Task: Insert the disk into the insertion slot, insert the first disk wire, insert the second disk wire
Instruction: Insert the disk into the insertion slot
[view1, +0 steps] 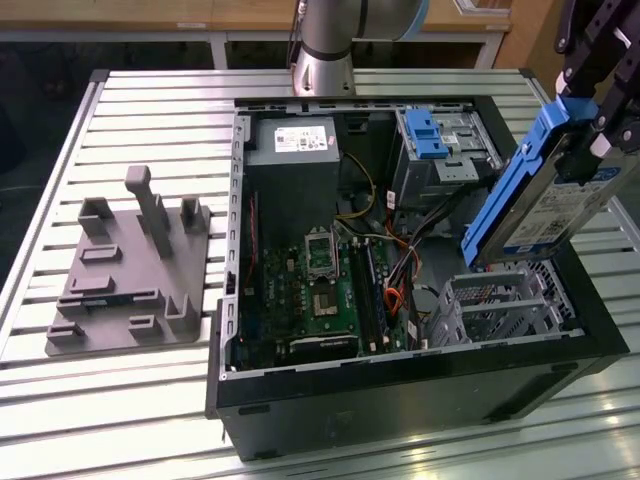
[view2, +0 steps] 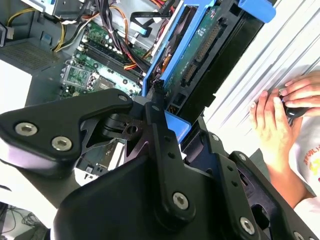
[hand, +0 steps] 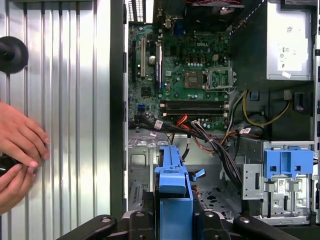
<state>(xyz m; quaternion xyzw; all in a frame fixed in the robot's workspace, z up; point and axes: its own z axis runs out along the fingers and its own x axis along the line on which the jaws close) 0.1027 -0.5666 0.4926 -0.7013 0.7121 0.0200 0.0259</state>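
Disk held over the open case: my black tool (view1: 592, 130) is clamped tight on the upper end of the flat silver rectangular disk (view1: 548, 195) in its bright blue plastic carrier. It holds the disk tilted in the air above the open black computer case (view1: 400, 400).

In the exterior view, the disk's lower end hangs just above the boxy grey perforated metal insertion slot (view1: 500, 305). The slot stands inside the case, at its near corner on the exterior view's right, and the disk is not inside it. Loose orange and black wires (view1: 395, 275) lie inside the case between the slot and the green motherboard (view1: 320, 290). A taller grey metal bay with a blue latch (view1: 430, 135) stands at the case's far side.

In the second wrist view, one of my tool's black fingers (view2: 159, 100) presses against the blue carrier, and the disk's green circuit side (view2: 202, 42) faces the camera.

A person's hands (hand: 20, 145) rest on the slatted metal worktop (view1: 150, 110) just outside the case wall, closed around a small dark object. A grey plastic fixture plate with upright pegs (view1: 130, 270) sits on the worktop beside the case, on the exterior view's left.
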